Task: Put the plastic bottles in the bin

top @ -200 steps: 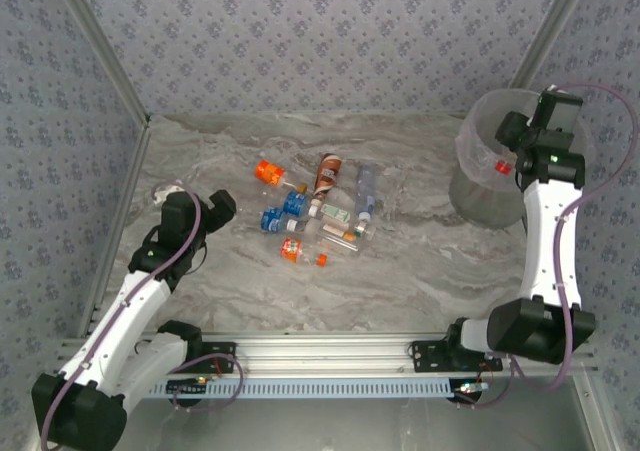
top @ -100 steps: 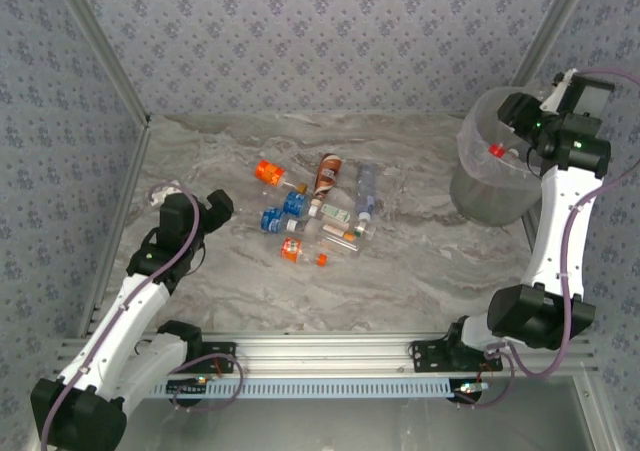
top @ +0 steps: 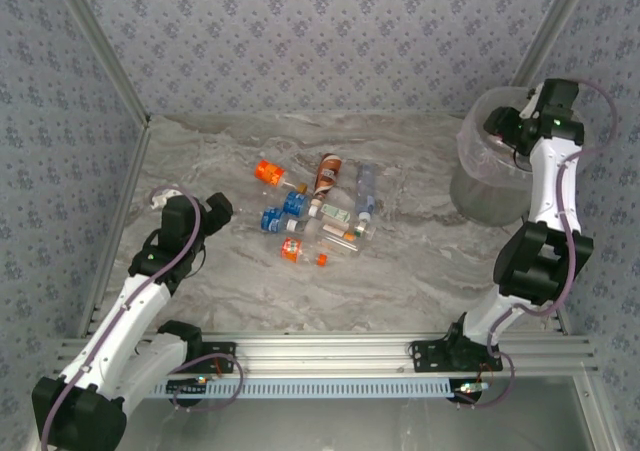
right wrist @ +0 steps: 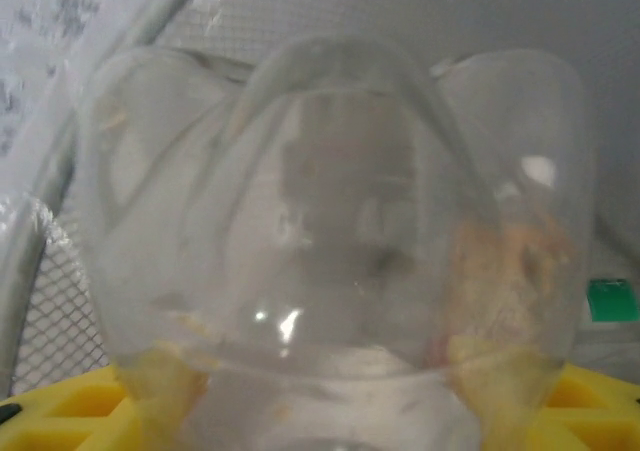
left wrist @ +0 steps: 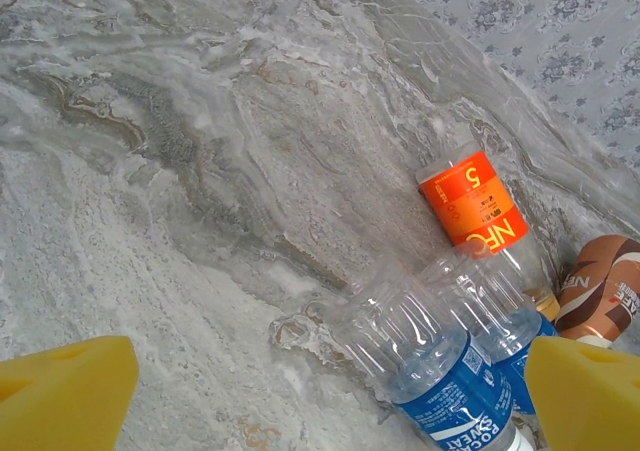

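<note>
Several plastic bottles lie in a cluster mid-table: an orange-labelled one [top: 267,171], a brown one [top: 327,174], a clear one [top: 365,193] and blue-labelled ones [top: 272,219]. My left gripper [top: 222,209] hovers just left of the cluster, open and empty. Its wrist view has two blue-labelled bottles [left wrist: 440,366] and the orange-labelled bottle [left wrist: 472,201] ahead, between the yellow fingers [left wrist: 65,391]. My right gripper [top: 500,131] is raised over the bin [top: 475,191] at the far right. It is opening around a clear plastic bottle [right wrist: 330,201], whose base is pressed close to the camera.
Patterned walls and slanted metal posts close in the table at the back and both sides. An aluminium rail [top: 330,351] runs along the near edge. Bare marble lies between the bottle cluster and the bin.
The right wrist has swung back in over the bin's rim, and the red cap seen earlier is out of sight. The left arm has barely moved.
</note>
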{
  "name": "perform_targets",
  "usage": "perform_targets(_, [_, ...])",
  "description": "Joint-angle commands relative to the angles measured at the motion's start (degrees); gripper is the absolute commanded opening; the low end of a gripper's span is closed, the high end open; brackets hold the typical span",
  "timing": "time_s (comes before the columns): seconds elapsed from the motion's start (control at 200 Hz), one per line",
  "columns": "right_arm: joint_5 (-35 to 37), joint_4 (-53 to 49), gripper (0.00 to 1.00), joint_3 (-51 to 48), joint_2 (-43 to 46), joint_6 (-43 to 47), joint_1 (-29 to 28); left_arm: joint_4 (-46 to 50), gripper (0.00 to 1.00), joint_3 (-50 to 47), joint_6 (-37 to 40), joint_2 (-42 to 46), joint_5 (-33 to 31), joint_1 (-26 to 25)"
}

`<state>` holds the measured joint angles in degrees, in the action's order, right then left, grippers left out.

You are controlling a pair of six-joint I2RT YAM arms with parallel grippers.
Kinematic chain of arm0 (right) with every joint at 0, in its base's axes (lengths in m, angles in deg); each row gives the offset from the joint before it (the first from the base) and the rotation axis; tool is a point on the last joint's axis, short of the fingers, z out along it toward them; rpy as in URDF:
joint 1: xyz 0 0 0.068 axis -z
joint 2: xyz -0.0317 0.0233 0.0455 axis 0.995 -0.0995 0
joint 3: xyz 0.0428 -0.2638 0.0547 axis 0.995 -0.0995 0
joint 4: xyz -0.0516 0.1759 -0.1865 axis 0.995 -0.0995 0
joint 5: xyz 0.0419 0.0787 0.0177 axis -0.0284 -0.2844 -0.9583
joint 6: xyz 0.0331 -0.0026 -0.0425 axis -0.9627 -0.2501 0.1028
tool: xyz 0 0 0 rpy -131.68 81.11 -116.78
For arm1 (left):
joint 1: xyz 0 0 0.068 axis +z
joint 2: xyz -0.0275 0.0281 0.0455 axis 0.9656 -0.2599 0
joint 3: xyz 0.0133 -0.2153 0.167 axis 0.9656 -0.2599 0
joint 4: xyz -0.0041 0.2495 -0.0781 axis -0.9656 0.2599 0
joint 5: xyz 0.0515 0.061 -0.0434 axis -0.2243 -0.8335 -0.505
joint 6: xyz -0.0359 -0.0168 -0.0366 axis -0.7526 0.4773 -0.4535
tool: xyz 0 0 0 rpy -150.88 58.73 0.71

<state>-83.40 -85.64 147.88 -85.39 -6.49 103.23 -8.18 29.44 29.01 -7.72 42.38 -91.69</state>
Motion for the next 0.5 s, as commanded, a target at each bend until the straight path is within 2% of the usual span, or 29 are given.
perform_targets(0.0, [-10.5, -3.9, 0.67, 2.1, 1.2, 0.7, -0.7, 0.7, 0.99, 0.1, -0.2, 0.4, -1.4, 0.4])
perform_targets(0.085, [-14.0, -5.4, 0.72, 2.0, 1.6, 0.7, -1.5, 0.9, 0.99, 0.0, 0.1, 0.3, -1.5, 0.4])
perform_targets(0.245, [-14.6, -7.7, 0.8, 1.9, 2.8, 1.3, -2.9, 0.6, 1.0, -0.1, 0.1, 0.3, -1.7, 0.5])
perform_targets(0.495, [-6.6, -6.2, 0.86, 0.2, 9.2, -1.3, -3.6, 0.8, 0.99, -0.1, 0.1, 0.3, -1.7, 0.5])
